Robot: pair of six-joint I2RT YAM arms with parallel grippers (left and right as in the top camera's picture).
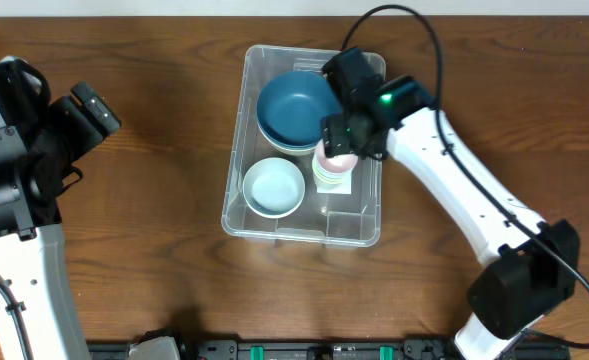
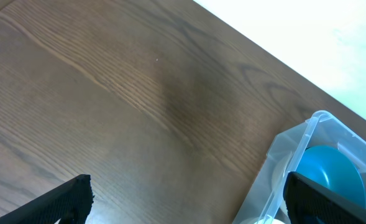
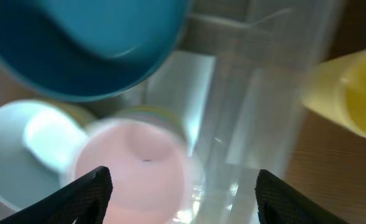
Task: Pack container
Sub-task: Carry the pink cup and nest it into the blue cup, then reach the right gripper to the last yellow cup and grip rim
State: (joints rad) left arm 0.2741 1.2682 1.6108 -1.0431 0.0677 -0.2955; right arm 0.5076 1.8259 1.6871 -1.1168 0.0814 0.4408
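Note:
The clear plastic container (image 1: 236, 140) stands mid-table. It holds a dark blue bowl (image 1: 296, 108) at the back, a pale blue bowl (image 1: 274, 187) at the front left, and a stack of cups with a pink cup (image 1: 332, 163) on top at the right. My right gripper (image 1: 352, 128) hovers just above the cup stack, open and empty. In the right wrist view (image 3: 181, 199) the pink cup (image 3: 133, 168) lies below, near the left finger. My left gripper (image 1: 92, 112) is open and empty over bare table, left of the container (image 2: 313, 127).
A yellow object (image 3: 350, 93) lies on the wood just outside the container's wall (image 3: 263, 93); it is hidden under the right arm in the overhead view. A white label lies on the container's base under the cups. The left wrist view shows the dark blue bowl (image 2: 332, 174).

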